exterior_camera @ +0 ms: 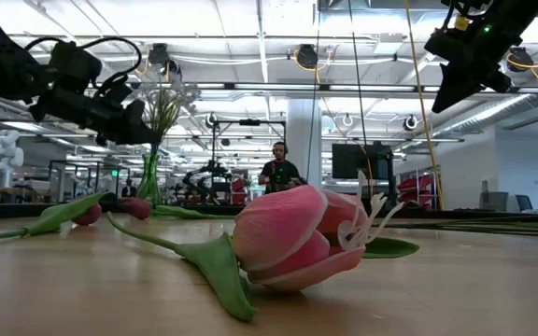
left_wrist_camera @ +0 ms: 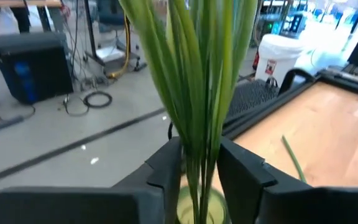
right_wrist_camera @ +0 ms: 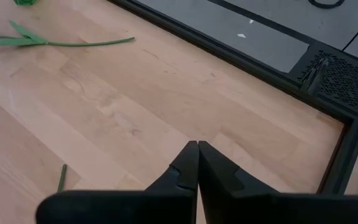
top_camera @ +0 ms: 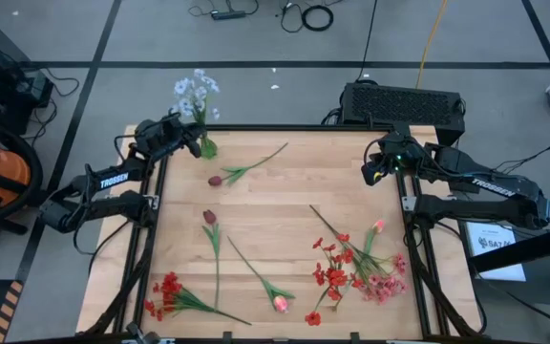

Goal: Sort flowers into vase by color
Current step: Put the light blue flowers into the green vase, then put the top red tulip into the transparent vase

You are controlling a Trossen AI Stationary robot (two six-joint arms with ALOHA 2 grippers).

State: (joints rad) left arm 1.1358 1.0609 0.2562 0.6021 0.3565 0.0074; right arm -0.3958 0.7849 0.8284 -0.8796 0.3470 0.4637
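A green glass vase (top_camera: 208,148) stands at the table's far left corner and holds a white sprig (top_camera: 197,94), its stems upright in the mouth (left_wrist_camera: 197,208). My left gripper (top_camera: 195,143) stands level just above the vase, fingers apart on either side of those stems (left_wrist_camera: 201,112). Two dark red tulips (top_camera: 216,180) (top_camera: 209,218), a pink tulip (top_camera: 281,304) and a red cluster (top_camera: 165,291) lie flat on the wood. A red cluster (top_camera: 332,272), a pink cluster (top_camera: 385,287) and a pink bud (top_camera: 378,226) lie at the near right. My right gripper (right_wrist_camera: 197,149) hangs shut over the far right. My left gripper has one finger (left_wrist_camera: 166,171) on each side of the white sprig's green stems (left_wrist_camera: 201,155), just above the vase mouth, coming in level from the table's left. Whether the fingers touch the stems I cannot tell. The stems stand upright in the vase.
A black frame (top_camera: 285,126) edges the table, and a black box (top_camera: 404,100) sits beyond the far edge. A person (exterior_camera: 278,170) stands far behind the table in the low view. Bare wood (top_camera: 294,191) lies in the table's far middle.
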